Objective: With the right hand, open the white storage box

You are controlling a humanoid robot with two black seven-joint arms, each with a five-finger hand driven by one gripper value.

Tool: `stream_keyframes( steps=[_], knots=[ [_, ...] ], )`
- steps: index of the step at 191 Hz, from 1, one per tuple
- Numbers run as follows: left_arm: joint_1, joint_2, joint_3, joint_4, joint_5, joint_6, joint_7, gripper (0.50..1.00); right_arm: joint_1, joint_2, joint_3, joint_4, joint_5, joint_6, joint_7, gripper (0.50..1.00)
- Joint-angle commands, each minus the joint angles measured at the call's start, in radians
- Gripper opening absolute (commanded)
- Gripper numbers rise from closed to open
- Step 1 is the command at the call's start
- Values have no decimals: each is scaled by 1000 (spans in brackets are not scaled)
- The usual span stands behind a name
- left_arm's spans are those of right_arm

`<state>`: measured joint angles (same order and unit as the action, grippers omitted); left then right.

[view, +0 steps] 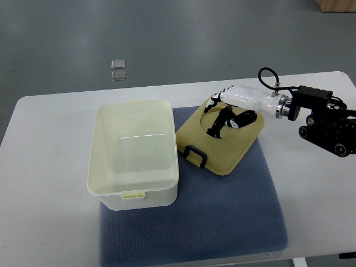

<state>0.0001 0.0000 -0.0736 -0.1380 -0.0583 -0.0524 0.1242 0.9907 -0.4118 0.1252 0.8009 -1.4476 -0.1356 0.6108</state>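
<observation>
White plastic tells you most of it: the box (133,153) stands open on the left part of the blue mat (222,222), its inside bare as far as you can see, with small clip tabs showing at its far and near rims. The lid (222,142) is already off. It lies beside the box on the right, tilted, its left edge leaning against or just touching the box wall, with its dark latch handle (196,154) pointing toward you.

Your right robot hand (225,114) reaches in from the right edge and sits over the far part of the lid. Its dark fingers (217,127) hang curled downward onto the lid's face, and the white back of the hand is uppermost. You cannot tell from this view whether those fingers grip the lid or merely rest on it; nothing is plainly pinched between them. The left arm does not show at all.

Judged from how things lie, the opening itself looks done: box and lid are separate and the box mouth is clear. What seems left for you is small. Let go of the lid if it is held, see that it settles flat on the mat instead of propped on the box, and draw the hand clear.

Two small clear squares (118,69) lie on the floor beyond the surface (44,167), with no part in this.
</observation>
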Motion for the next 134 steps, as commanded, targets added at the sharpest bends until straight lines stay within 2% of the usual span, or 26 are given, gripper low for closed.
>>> stream_keyframes(
  steps=[1, 20, 27, 73, 98, 117, 134],
  knots=[
    [0, 0, 0, 0, 0, 0, 0, 1000, -3, -1, 1, 1, 12, -2, 0, 838],
    [0, 0, 0, 0, 0, 0, 0, 1000, -3, -4, 1, 3, 46, -1, 0, 868],
    [0, 0, 0, 0, 0, 0, 0, 1000, -3, -7, 2, 6, 69, -1, 0, 901],
    [0, 0, 0, 0, 0, 0, 0, 1000, 5, -13, 67, 9, 276, 19, 0, 913],
    [0, 0, 0, 0, 0, 0, 0, 1000, 3, -2, 168, 6, 415, 134, 0, 913],
    [0, 0, 0, 0, 0, -1, 0, 1000, -6, -1, 248, -3, 616, 229, 0, 913],
    [0, 0, 0, 0, 0, 0, 0, 1000, -24, 1, 258, -6, 776, 252, 0, 913]
  ],
)
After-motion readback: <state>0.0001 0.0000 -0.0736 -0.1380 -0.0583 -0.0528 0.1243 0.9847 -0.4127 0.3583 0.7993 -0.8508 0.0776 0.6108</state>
